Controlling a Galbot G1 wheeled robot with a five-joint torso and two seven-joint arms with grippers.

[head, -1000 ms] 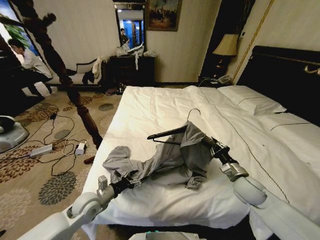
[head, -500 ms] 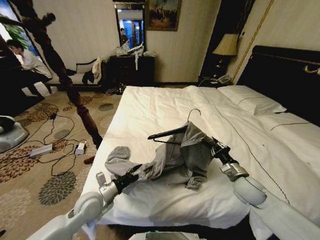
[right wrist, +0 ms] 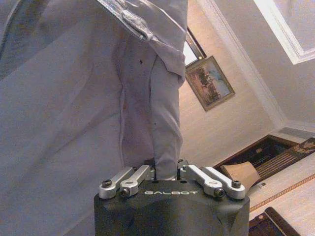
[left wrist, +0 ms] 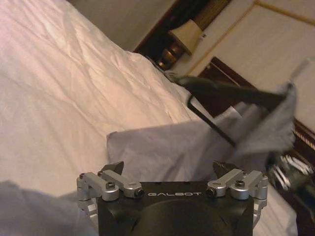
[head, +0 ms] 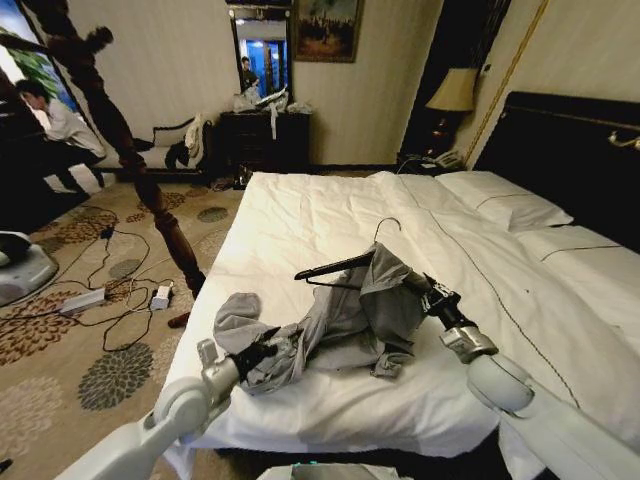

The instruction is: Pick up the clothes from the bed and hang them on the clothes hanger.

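Right gripper (right wrist: 166, 173): clamped on a fold of the shirt (head: 345, 320), near the middle of the bed (head: 300, 215).
Left gripper (head: 262, 352): at the shirt's lower end near the bed's foot edge; it is open and grips nothing.
Shirt: light grey, thin, crumpled in a long heap, one end draped over the hanger (head: 335, 266).
Hanger: dark, slim, tilted above the duvet, wire hook (head: 386, 226) pointing to the pillows (head: 505, 205).
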